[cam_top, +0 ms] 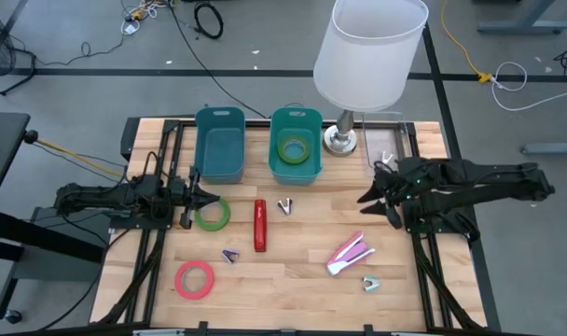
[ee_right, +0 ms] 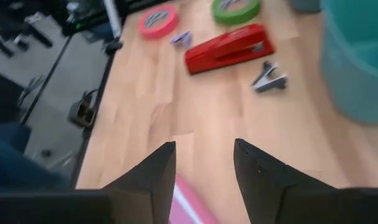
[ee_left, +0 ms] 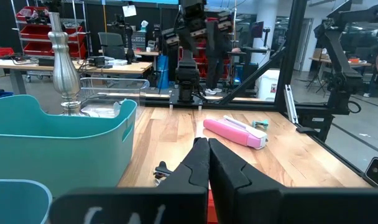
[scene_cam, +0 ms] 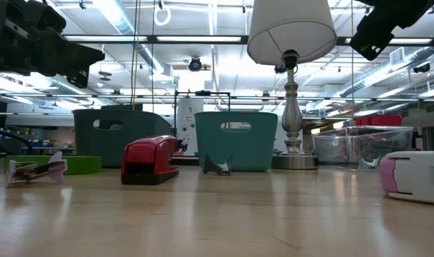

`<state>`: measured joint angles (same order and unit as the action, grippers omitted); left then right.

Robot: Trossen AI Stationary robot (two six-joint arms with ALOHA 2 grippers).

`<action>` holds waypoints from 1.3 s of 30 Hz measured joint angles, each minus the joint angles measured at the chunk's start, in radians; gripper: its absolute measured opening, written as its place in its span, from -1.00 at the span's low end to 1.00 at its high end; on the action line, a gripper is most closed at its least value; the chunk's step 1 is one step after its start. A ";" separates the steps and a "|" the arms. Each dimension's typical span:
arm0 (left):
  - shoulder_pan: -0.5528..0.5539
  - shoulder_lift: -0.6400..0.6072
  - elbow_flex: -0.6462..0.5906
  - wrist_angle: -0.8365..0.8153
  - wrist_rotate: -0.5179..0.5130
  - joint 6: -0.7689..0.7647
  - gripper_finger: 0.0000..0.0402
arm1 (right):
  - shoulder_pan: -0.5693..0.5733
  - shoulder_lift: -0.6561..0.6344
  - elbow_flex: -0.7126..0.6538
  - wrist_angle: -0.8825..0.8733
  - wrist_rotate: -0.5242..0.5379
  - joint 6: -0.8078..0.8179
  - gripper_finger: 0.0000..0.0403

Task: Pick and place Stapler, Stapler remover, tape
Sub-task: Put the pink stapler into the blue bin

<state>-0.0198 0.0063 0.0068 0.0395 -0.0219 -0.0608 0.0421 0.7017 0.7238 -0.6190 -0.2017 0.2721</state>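
Wooden table (cam_top: 302, 266) on a grey floor (cam_top: 78, 84) strewn with cables (cam_top: 207, 17). A white-shaded lamp (cam_top: 369, 51) stands at the table's far edge. Strip lights (scene_cam: 117, 14) line the ceiling.

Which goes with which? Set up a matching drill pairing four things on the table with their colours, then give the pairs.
Things:
1. stapler at the table's middle
2. tape roll near the front edge
3. tape roll by the left end effector
4. stapler on the right side

Colours:
A. green
B. pink and white
C. red
D. pink

Pairs: 1-C, 2-D, 3-A, 4-B
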 joint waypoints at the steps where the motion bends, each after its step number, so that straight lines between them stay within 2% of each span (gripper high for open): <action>1: 0.000 0.000 0.000 0.000 0.000 0.000 -0.99 | 0.019 0.011 0.000 0.001 0.000 0.001 -0.19; 7: 0.000 0.000 0.000 0.000 0.000 0.000 -0.99 | 0.125 0.090 0.000 0.028 0.017 0.005 -0.19; 15: 0.000 0.000 0.000 0.000 0.000 0.000 -0.99 | 0.256 0.198 0.000 0.037 0.122 -0.038 -0.19; 18: 0.000 0.000 0.000 0.000 0.000 0.000 -0.99 | 0.284 0.233 0.000 0.046 0.131 -0.045 -0.19; 24: 0.000 0.000 0.000 0.000 0.000 0.000 -0.99 | 0.307 0.296 0.000 0.126 0.034 -0.044 -0.19; 29: 0.000 0.000 0.000 0.000 0.000 0.000 -0.99 | 0.310 0.342 0.000 0.215 -0.037 0.046 -0.19; 35: 0.000 0.000 0.000 0.000 0.000 0.000 -0.99 | 0.310 0.390 0.000 0.197 -0.043 0.048 -0.17; 39: 0.000 0.000 0.000 0.000 0.000 0.000 -0.99 | 0.312 0.432 0.000 0.161 -0.042 -0.025 -0.06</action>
<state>-0.0196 0.0063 0.0067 0.0395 -0.0219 -0.0605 0.3542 1.1337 0.7238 -0.4579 -0.2440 0.2470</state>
